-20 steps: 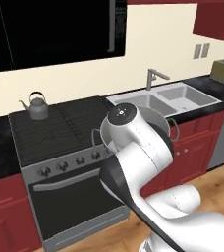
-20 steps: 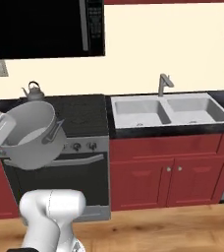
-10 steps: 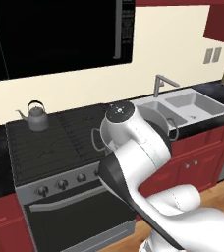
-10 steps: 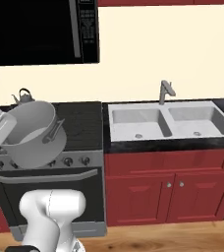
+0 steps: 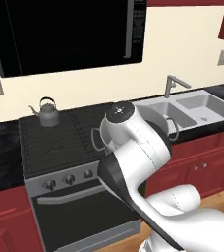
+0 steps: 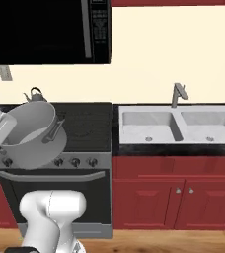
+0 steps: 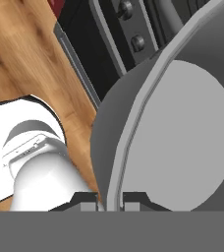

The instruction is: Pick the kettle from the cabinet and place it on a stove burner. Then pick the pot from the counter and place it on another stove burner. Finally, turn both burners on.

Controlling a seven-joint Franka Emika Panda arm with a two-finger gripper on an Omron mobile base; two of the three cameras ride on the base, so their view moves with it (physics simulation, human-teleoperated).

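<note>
The wide silver-grey pot (image 6: 35, 136) hangs tilted in the air over the front edge of the stove (image 6: 90, 121), with its open mouth facing up and to the left. My gripper (image 7: 109, 199) is shut on the pot (image 7: 182, 133), one fingertip on each side of its rim. In the left base view my arm covers most of the pot (image 5: 155, 119), and one loop handle sticks out at the left. The small grey kettle (image 5: 47, 113) stands upright on the back left burner of the stove (image 5: 50, 147). The right base view has the kettle (image 6: 33, 95) just behind the pot's rim.
A silver knob row (image 5: 67, 179) runs along the stove front. A double sink (image 6: 178, 126) with a faucet (image 6: 178, 94) lies to the right of the stove. A black microwave (image 5: 70, 34) hangs above the cooktop. Red low cabinets (image 6: 183, 192) stand under the sink. Black counter (image 5: 1, 147) lies to the left of the stove.
The whole picture has shifted right in both base views, so the base has driven left along the counter. The pot stays gripped and tilted in the same pose.
</note>
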